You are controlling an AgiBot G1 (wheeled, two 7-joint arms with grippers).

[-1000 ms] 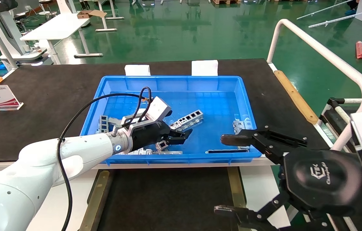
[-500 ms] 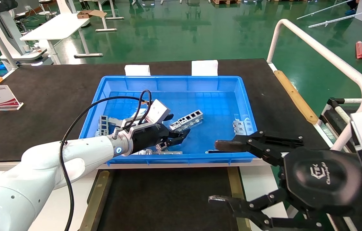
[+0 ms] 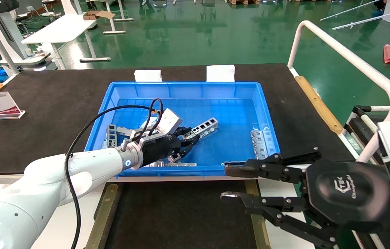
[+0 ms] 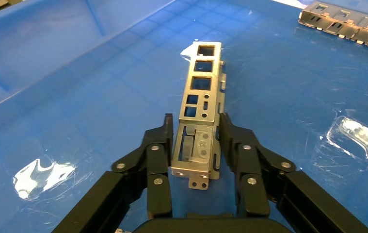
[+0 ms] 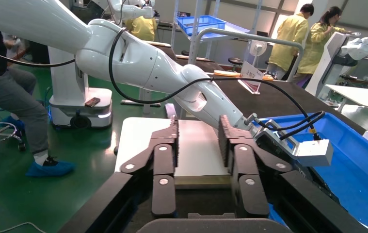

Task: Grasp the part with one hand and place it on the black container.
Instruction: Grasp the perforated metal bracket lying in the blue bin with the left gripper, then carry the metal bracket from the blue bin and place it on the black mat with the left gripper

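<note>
Part is straddled at one end by left gripper, fingers close beside it, contact unclear; right gripper closing, empty.

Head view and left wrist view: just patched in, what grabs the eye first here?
The left gripper sits low inside the blue bin, its fingers flanking the near end of the part, a windowed metal bracket lying on the bin floor. The right gripper is closing at the bin's near rim, above the black container, which holds no part yet.
</note>
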